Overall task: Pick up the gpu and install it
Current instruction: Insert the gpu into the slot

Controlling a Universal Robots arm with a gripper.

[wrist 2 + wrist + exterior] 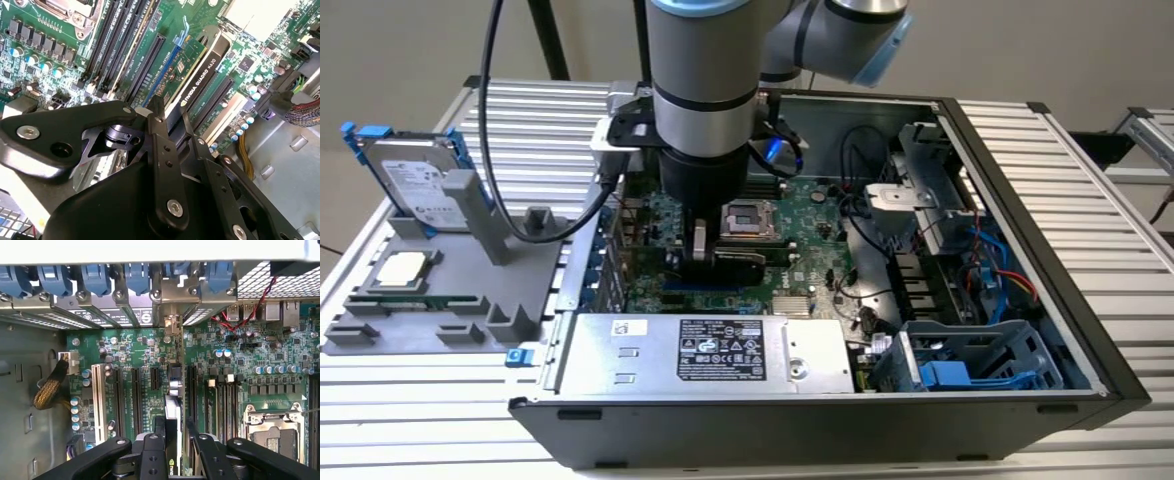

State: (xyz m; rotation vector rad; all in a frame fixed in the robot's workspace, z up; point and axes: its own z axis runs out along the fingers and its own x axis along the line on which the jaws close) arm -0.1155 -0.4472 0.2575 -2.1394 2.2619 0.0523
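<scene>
Gpu (200, 75) stands on edge between the gripper (167, 117) fingers, which are closed on its upper edge, directly below the wrist. Its lower edge meets a long slot on the motherboard (150, 355) inside the open computer case (1067, 200), near the processor socket (754, 218).

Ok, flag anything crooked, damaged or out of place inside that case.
Nothing stands out. The pincer holds the gpu edge-down over the motherboard, lined up along its slots; whether it is fully seated cannot be told.
</scene>
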